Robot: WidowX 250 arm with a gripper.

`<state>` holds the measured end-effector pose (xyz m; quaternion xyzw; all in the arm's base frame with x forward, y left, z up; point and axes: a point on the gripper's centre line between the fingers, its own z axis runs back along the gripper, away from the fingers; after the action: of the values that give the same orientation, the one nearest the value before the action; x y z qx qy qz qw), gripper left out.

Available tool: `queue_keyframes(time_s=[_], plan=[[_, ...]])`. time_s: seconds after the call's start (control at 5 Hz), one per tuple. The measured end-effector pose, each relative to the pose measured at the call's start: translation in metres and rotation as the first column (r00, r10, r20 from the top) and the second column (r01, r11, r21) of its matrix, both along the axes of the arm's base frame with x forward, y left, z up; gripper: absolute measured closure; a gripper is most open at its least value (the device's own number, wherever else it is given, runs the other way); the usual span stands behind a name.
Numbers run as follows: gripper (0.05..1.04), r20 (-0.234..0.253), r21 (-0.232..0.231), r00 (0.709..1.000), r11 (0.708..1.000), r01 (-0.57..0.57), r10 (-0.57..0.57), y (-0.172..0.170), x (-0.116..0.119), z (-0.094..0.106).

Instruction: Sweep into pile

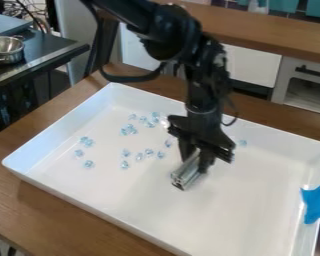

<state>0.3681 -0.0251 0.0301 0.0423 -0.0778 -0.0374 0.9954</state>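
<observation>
White tray point(256, 200) sits under jaws. Black gripper point(197, 157) has jaws closed around silvery cylinder point(183, 176), which sticks out below them. Clear bluish pieces point(124, 164) lie scattered, mostly view-left of jaws, one view-right.

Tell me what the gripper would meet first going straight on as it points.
The gripper points down at the tray, likely its first contact, through the held metal cylinder; any gap beneath is unclear.
</observation>
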Motion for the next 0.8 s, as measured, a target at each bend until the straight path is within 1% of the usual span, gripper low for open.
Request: queue_keyframes(time_s=[0.2,0.4,0.6,0.8], plan=[[0.705,-0.009,0.006,0.998,0.998,-0.056,0.056,0.037,0.004,-0.001],[0.705,-0.025,0.001,0.991,0.991,-0.134,0.134,0.083,-0.002,0.0],[0.705,-0.042,0.014,0.987,0.988,-0.154,0.154,0.117,-0.013,0.0],[0.705,-0.072,0.022,0.985,0.988,-0.154,0.155,0.146,-0.034,0.002]])
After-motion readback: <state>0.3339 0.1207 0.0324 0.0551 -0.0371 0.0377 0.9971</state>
